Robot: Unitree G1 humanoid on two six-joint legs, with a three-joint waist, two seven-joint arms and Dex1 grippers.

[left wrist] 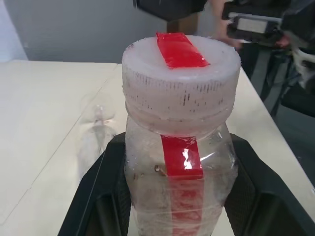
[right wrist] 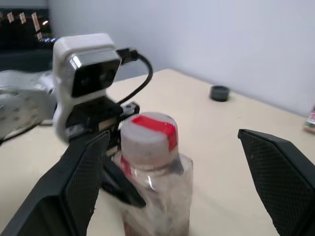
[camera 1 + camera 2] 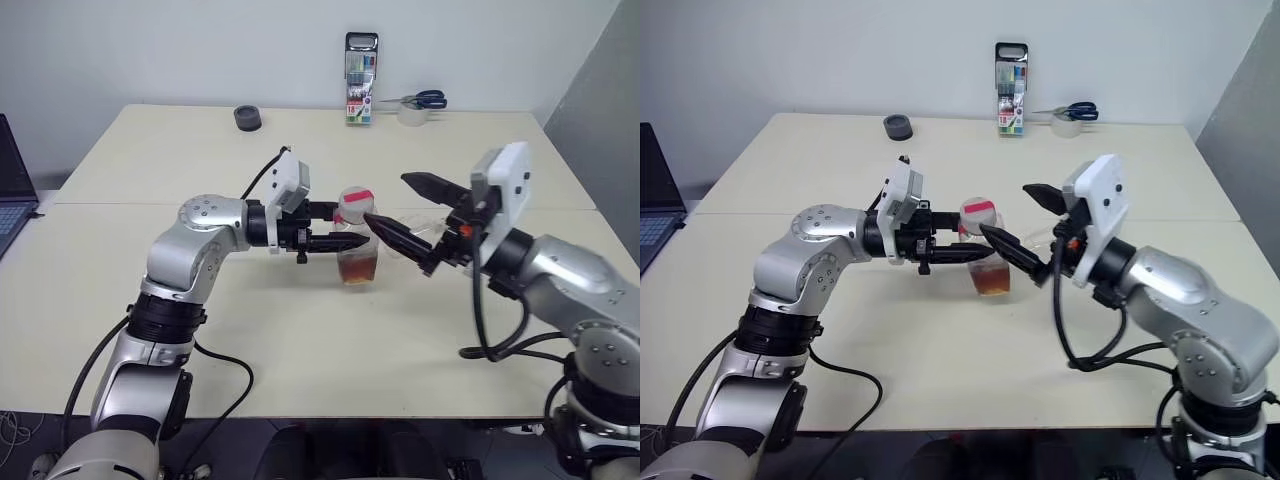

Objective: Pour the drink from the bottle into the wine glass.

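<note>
The bottle stands upright at the table's middle, clear plastic with a pale cap and a red strip across it. The amber drink fills only its lowest part. My left gripper reaches in from the left and is shut on the bottle's body; one black finger shows on each side of it. My right gripper comes from the right, open wide, its lower fingertip close to the cap without touching it. The wine glass lies on its side just right of the bottle, partly behind the right gripper's lower finger.
At the table's far edge are a tall marker case, scissors, a roll of clear tape and a small black round object. A laptop sits at the left edge.
</note>
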